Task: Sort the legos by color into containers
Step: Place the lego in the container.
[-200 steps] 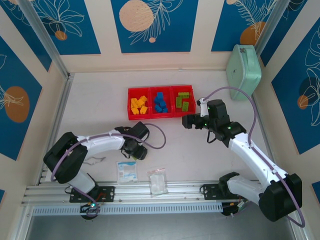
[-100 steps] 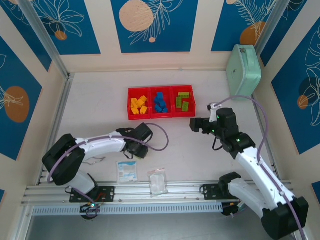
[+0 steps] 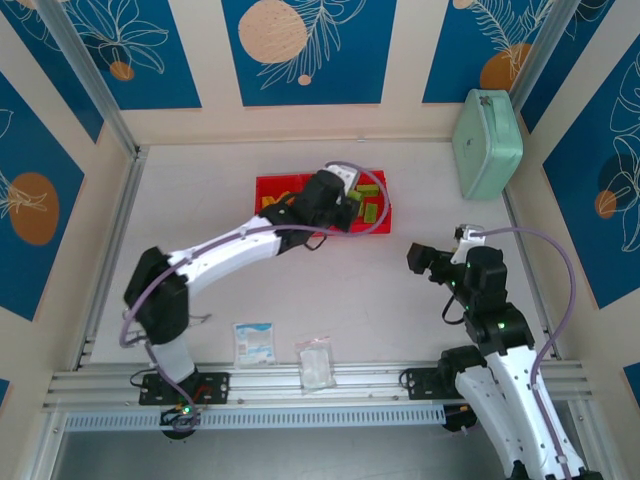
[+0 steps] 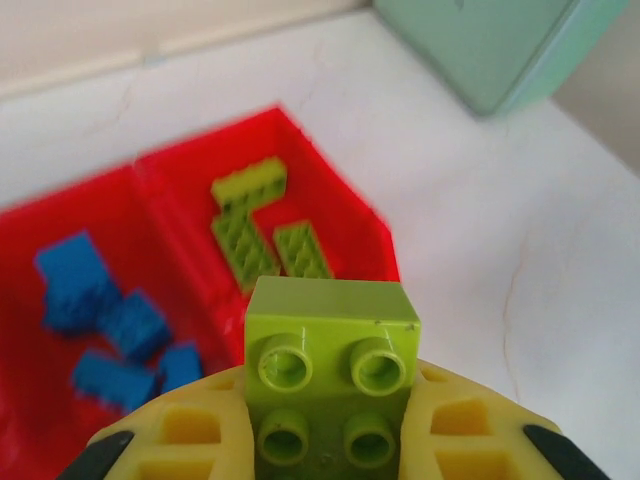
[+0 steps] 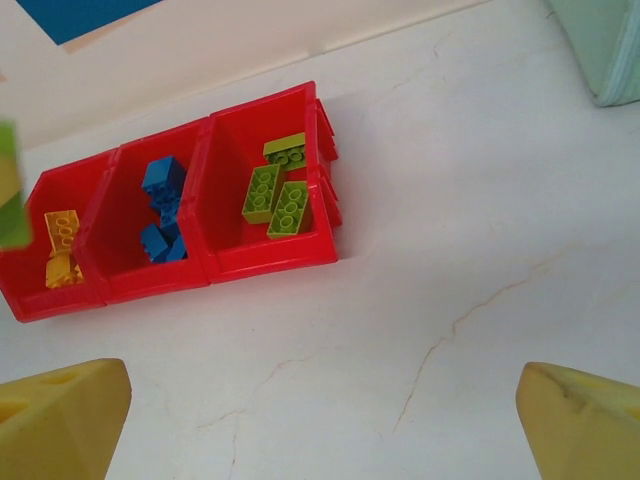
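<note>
Clamping a lime brick (image 4: 332, 335), the left pincer (image 4: 330, 425) hovers above the tray (image 4: 352, 215).

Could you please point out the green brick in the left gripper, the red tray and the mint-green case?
lime green brick (image 4: 332, 345): left wrist view, middle of its studded face.
red tray (image 5: 268, 262): right wrist view, outer wall of its green-brick compartment.
mint-green case (image 3: 487, 145): top external view, middle of its top.

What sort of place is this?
Probably a robot test booth: left arm and right arm bolted to a metal rail, a table walled by blue patterned panels, a red tray of colour-sorted toy bricks.
</note>
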You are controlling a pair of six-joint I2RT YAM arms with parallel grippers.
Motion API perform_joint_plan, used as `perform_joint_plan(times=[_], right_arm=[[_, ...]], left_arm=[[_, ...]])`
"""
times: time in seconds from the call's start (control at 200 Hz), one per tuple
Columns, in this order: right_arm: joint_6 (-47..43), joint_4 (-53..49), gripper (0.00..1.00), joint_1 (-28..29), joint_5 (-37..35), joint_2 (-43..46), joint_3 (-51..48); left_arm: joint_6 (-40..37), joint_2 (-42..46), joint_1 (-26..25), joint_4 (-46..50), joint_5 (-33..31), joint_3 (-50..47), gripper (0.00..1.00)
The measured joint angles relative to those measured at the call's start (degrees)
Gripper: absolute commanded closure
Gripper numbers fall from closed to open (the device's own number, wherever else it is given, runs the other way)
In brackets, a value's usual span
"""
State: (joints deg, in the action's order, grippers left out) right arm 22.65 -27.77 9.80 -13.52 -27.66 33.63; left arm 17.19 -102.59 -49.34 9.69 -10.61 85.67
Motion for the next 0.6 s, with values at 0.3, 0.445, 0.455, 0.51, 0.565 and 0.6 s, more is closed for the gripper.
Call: perform_joint_plan(times=[0.3, 0.445, 0.455, 0.51, 0.565, 0.6], right_arm=[[2.78, -8.2, 0.01, 0.02, -1.18, 8.72, 0.13], [3.39, -10.29, 0.01, 1.38, -2.56, 10.73, 0.5], [3.41, -10.38, 0.01, 1.46, -2.64, 10.73, 0.52], [3.52, -10.73, 0.01, 1.79, -3.1, 10.73, 0.57], [3.58, -11.06, 0.01, 2.03, -3.3, 10.73, 0.57], [3.58, -11.13, 0.01, 2.21, -3.54, 10.73, 0.57]], left_arm=[[0.81, -23.76, 2.58, 2.82, -0.37, 25.29, 1.0], [2.4, -28.81, 4.13, 3.32, -0.39, 29.94, 1.0], [2.49, -28.92, 4.15, 3.32, -0.39, 30.16, 1.0], [2.93, -29.97, 4.52, 3.23, -0.39, 31.47, 1.0], [3.41, -30.77, 4.79, 3.19, -0.37, 32.79, 0.98], [3.72, -31.3, 4.87, 3.17, -0.35, 33.59, 0.96]])
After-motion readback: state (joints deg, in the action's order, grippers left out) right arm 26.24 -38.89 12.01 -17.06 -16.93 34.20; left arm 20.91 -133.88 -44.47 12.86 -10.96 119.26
